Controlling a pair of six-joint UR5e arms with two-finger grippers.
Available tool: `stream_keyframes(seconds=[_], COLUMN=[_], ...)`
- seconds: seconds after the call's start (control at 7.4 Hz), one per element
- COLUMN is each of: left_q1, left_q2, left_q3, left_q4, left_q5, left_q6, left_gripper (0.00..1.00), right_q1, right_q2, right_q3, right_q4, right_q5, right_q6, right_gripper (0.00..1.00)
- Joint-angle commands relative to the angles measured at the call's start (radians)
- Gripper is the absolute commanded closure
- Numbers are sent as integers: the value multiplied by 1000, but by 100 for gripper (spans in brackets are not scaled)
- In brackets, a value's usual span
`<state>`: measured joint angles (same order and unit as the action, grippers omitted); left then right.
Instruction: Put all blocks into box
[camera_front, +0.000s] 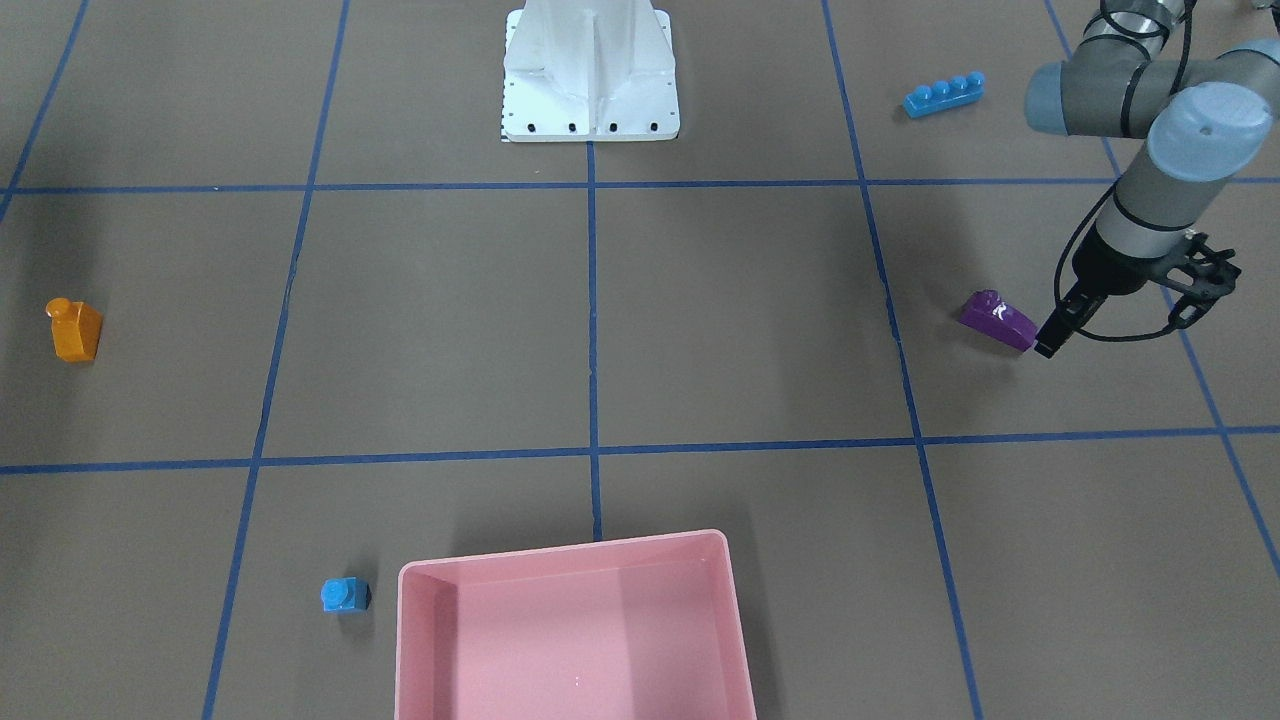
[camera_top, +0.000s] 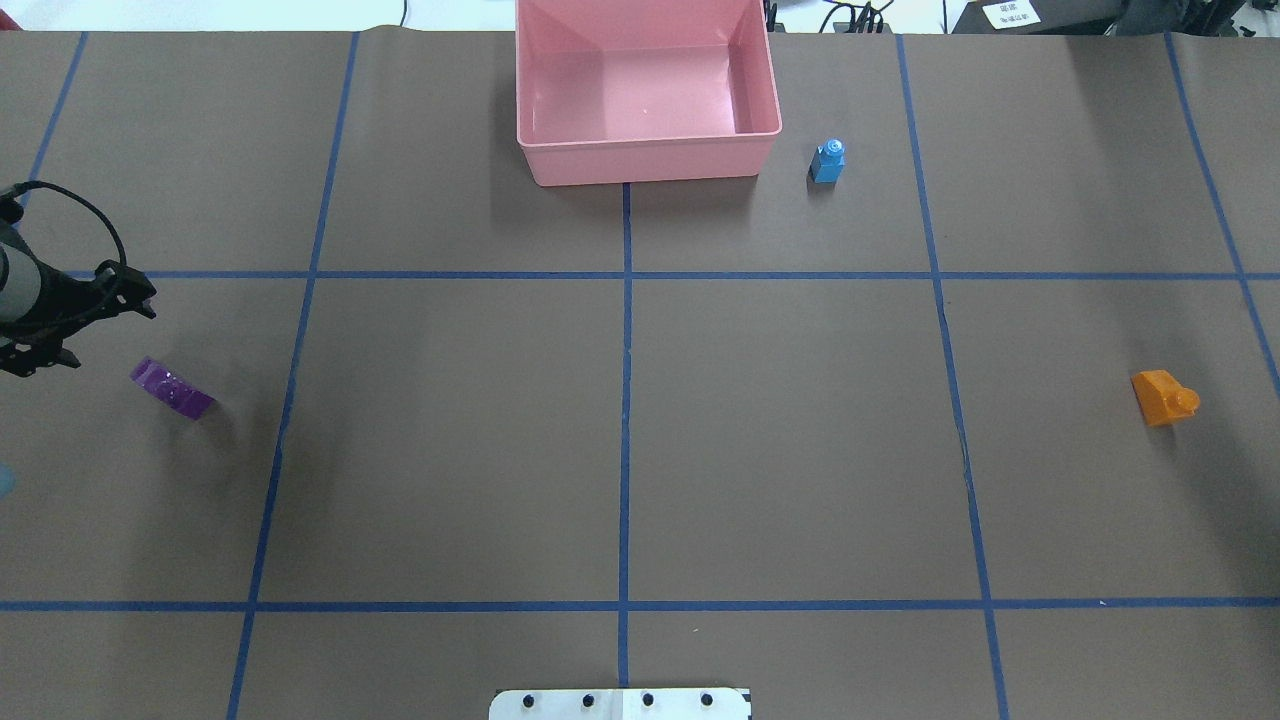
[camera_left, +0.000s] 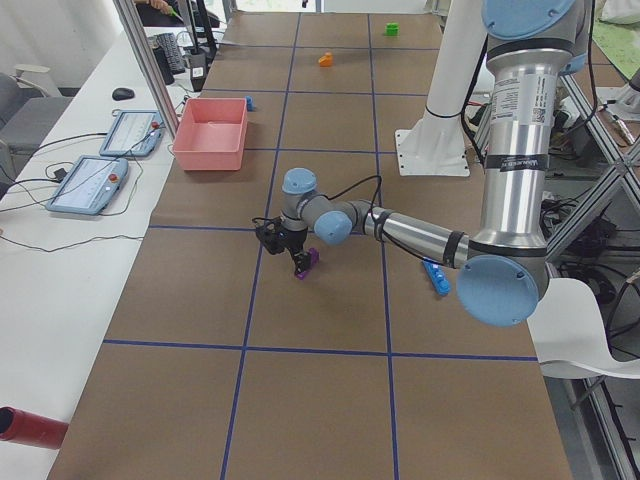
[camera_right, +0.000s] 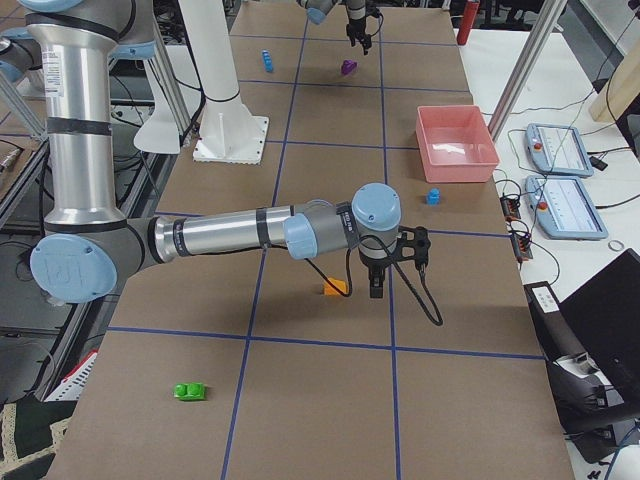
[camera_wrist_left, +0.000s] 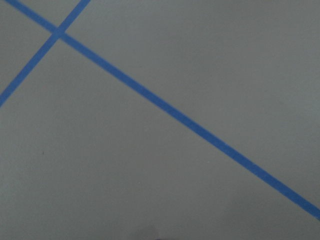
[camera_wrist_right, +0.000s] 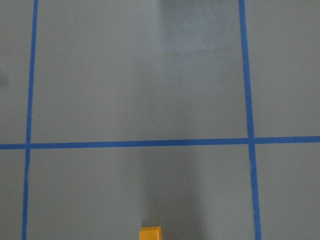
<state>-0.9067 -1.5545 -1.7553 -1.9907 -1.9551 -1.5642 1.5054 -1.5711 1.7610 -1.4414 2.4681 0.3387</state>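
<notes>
Glossy pink box (camera_top: 650, 168), rounded corners, at the table's (camera_top: 450, 450) far edge. A studded purple block (camera_front: 995, 320) lies outside it, beside the spread left gripper (camera_front: 1115, 325). Right gripper (camera_right: 378, 285): cannot tell.

Overhead and front-facing cameras look steeply down on the desk (camera_top: 450, 450) from opposite sides, sharing the pink box (camera_top: 650, 170) and left pincer (camera_front: 1046, 347). End cameras look along it. Wrist cameras sit close; the right's catches the orange block (camera_wrist_right: 150, 233).
</notes>
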Motion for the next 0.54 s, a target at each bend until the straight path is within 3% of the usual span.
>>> stream_keyframes(seconds=[0.0, 0.41], left_q1=[41, 129], left_q2=[57, 7], left_q3=[2, 13], left_q4=[-95, -91], left_q5=[28, 73], left_q6=[-98, -201], left_gripper=[0, 0], right_q1=[-50, -66], right_q2=[23, 22], right_q3=[60, 72], right_q4=[1, 1], right_q5=[-8, -18], right_q6=[138, 148], right_gripper=[0, 0])
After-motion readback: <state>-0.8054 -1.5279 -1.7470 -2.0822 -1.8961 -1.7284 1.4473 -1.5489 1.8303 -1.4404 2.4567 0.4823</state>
